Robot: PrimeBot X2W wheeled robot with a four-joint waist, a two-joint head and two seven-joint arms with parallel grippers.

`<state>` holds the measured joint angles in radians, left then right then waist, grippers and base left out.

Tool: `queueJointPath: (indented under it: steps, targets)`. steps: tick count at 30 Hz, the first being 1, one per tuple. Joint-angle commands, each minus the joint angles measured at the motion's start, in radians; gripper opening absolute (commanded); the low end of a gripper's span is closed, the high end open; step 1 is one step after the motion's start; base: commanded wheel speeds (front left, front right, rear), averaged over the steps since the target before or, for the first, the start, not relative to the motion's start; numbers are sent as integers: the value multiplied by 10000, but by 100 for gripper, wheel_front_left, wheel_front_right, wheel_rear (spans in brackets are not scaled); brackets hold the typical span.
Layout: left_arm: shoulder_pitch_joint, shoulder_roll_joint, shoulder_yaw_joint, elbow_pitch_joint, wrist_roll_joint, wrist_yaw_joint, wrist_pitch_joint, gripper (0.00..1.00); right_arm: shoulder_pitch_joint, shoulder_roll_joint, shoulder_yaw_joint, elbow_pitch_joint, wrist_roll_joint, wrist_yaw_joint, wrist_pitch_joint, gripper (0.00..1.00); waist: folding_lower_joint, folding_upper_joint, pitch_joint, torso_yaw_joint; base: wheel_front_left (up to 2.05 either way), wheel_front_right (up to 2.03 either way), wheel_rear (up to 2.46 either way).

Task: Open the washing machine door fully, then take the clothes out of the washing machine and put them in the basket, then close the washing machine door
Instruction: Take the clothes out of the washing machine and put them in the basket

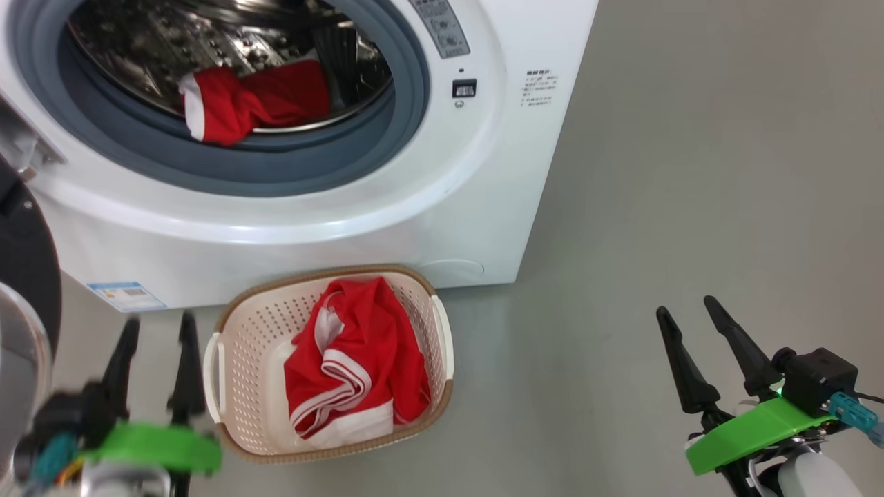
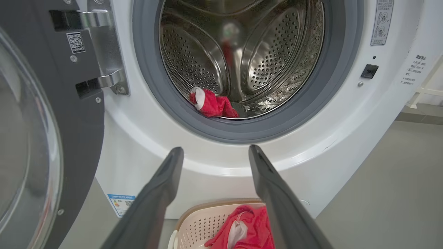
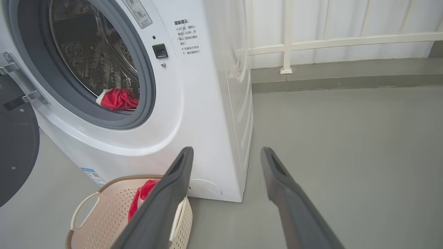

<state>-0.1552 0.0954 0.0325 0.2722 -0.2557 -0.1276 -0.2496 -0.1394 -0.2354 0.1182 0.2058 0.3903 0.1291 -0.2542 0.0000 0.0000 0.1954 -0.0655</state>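
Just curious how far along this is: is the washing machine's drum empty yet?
Not empty: one red garment lies at the front edge of the drum.

Can't read sm. print on washing machine front, nor blue label: too small. Washing machine door mostly cut off at head view's L edge. Left gripper blurred there. In L wrist view, basket cut by btm edge, partly hidden behind fingers.

Grey floor carries washing machine w/ basket just in front.
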Motion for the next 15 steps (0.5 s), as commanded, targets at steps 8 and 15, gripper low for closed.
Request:
queueJointPath:
  steps: [8, 15]
  targets:
    - [-3972, 674, -526, 1877, 719, 17, 647, 100, -903, 402, 409, -364, -94, 16, -76, 100, 0, 0, 1496, -339, 0, 0, 0]
    - [-6427, 1003, -1285, 3297, 1711, 320, 1549, 100, -1506, 765, 583, -372, -204, 16, -76, 100, 0, 0, 2336, -646, 0, 0, 0]
